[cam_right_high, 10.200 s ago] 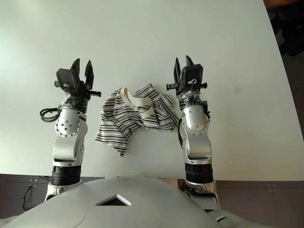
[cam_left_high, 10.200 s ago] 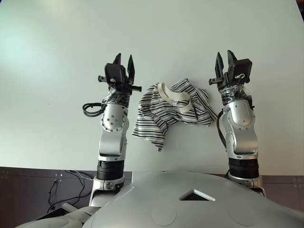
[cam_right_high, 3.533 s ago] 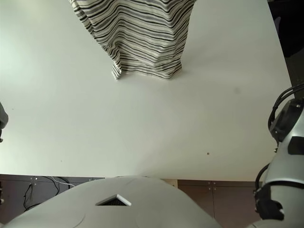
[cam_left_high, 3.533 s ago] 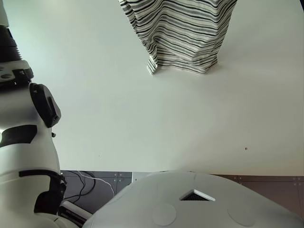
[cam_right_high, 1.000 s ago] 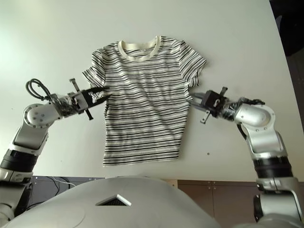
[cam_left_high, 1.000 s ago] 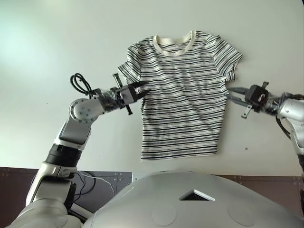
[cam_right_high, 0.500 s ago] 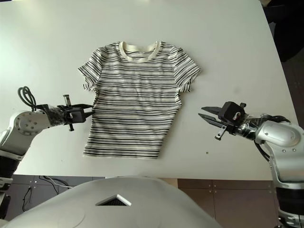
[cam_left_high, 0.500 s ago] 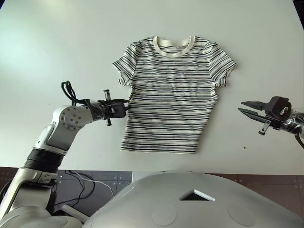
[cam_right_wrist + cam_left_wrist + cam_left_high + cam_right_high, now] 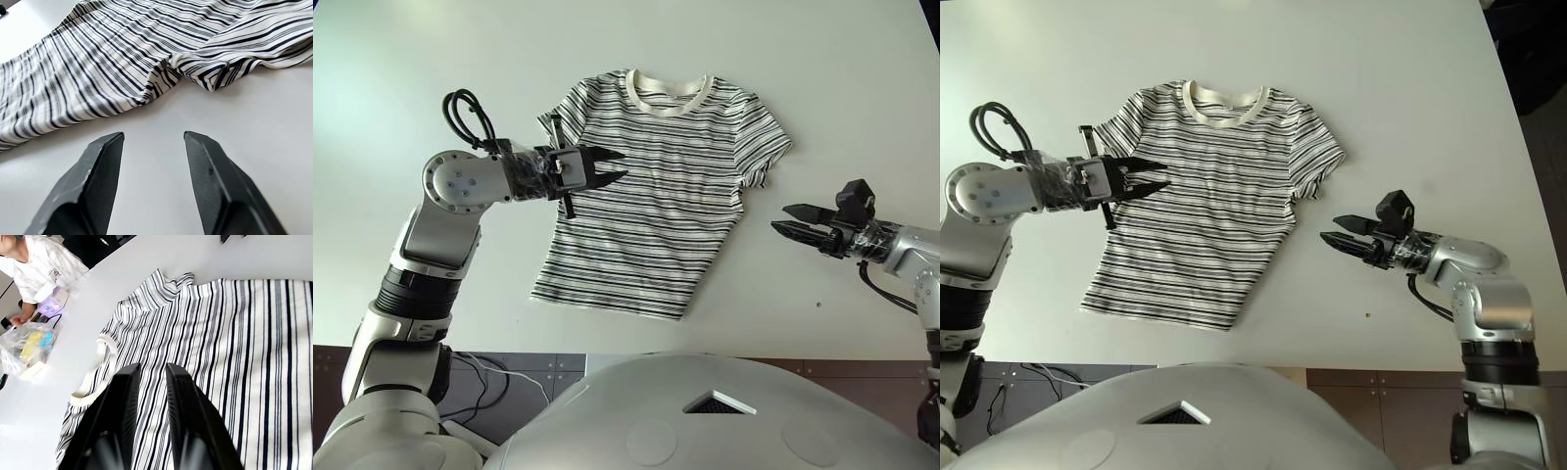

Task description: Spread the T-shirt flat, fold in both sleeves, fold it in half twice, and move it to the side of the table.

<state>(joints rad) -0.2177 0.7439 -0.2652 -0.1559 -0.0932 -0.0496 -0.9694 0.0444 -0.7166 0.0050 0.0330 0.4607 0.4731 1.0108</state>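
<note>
t-shirt (image 9: 666, 206) flat (left gripper (image 9: 621, 164) above)

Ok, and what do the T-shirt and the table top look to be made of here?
T-shirt: soft, thin knit fabric, probably cotton jersey, with a matte finish. It lies limp against the surface and one sleeve puckers into small folds.
Table: hard, smooth and white, with a soft glare on it. It may be laminate or painted board, but the look leaves that open.
</note>
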